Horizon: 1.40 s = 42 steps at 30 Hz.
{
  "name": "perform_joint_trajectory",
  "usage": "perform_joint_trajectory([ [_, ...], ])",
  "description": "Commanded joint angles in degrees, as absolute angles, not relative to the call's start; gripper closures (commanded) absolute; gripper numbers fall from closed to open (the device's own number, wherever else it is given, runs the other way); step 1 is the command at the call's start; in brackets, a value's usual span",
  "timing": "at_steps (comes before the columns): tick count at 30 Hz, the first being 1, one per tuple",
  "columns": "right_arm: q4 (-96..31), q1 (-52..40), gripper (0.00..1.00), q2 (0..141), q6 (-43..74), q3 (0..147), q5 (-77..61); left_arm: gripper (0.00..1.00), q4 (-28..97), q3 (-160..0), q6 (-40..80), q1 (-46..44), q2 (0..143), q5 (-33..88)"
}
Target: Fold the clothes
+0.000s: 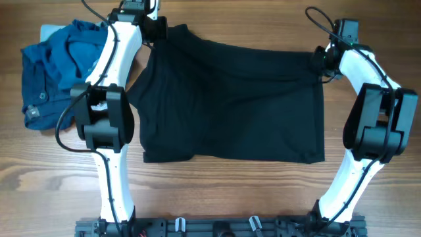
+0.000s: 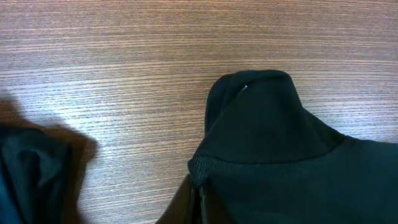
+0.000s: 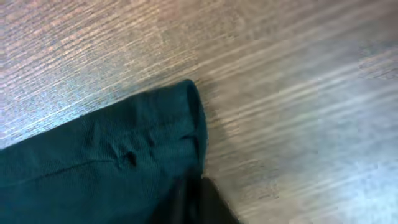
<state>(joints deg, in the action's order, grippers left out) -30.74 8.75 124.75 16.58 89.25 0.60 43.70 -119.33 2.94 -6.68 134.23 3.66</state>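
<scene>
Black garment (image 1: 230, 99) lies flat mid-table (image 1: 217, 194), long axis L-R. Left gripper (image 1: 156, 31) is clamped on its far-left corner, right gripper (image 1: 321, 62) on far-right. Blue heap (image 1: 56, 72) sits just left. Bare wood shows along near edge.

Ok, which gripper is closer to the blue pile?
Left. The left gripper is at the black garment's far corner, close to the blue pile. The right gripper is at the opposite far corner, with the whole garment between.

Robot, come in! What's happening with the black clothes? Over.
Left gripper shut on one far corner of the black garment. Right gripper shut on the other. Garment spread flat, unfolded. Blue heap off to the left.
</scene>
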Motion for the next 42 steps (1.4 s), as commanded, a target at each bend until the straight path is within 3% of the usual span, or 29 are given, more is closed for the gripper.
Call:
perform_joint_trajectory([
  [1, -30.65, 8.71, 0.96, 122.34, 16.58, 91.31, 2.2, 0.96, 42.92, -120.03, 3.68, -6.55, 133.23, -0.27],
  [13, -16.43, 13.15, 0.96, 122.37, 12.86, 91.31, -6.68, 0.96, 33.78, -120.03, 3.73, -5.02, 133.23, -2.66],
  [14, -15.86, 13.17, 0.77, 122.37, 12.78, 91.31, -6.37, 0.93, 33.52, -120.03, 3.73, -5.02, 133.23, -2.66],
  [15, -15.88, 13.21, 0.3, 122.32, 12.84, 91.31, -6.42, 0.76, 33.34, -120.03, 3.7, -5.02, 133.23, -2.66],
  [16, -16.64, 13.21, 0.19, 121.99, 12.88, 91.31, -6.42, 0.56, 33.43, -120.03, 3.7, -5.02, 133.21, -2.68],
  [18, -20.91, 13.21, 0.02, 119.46, 14.06, 91.31, -6.46, 0.32, 36.14, -120.03, 3.77, -4.95, 131.61, -2.66],
  [21, -30.06, 13.21, 0.0, 110.89, 17.34, 91.31, -9.39, 0.14, 44.16, -120.03, 7.92, -4.25, 124.84, -2.37],
  [23, -39.64, 13.26, 0.0, 103.59, 16.62, 91.31, -22.98, 0.07, 54.68, -120.03, 9.93, -4.05, 118.28, -1.19],
  [26, -55.31, 13.26, 0.04, 97.56, 17.12, 91.29, -23.22, 0.02, 69.14, -120.03, 10.55, -4.08, 112.64, 1.76],
  [27, -61.78, 13.26, 0.1, 96.33, 19.75, 91.29, -18.92, 0.03, 75.0, -120.03, 13.93, -4.05, 111.7, 1.67],
  [30, -76.95, 13.04, 0.13, 92.92, 28.29, 91.05, -5.5, 0.07, 87.2, -119.17, 21.87, -4.71, 111.55, 1.58],
  [36, -79.5, 12.6, 0.13, 83.74, 33.47, 82.89, -4.29, 0.07, 88.99, -110.17, 30.7, -10.2, 107.33, 0.43],
  [42, -75.48, 8.56, 0.16, 80.38, 34.92, 66.57, -4.6, 0.09, 80.71, -86.94, 42.61, -17.74, 92.47, -0.71],
])
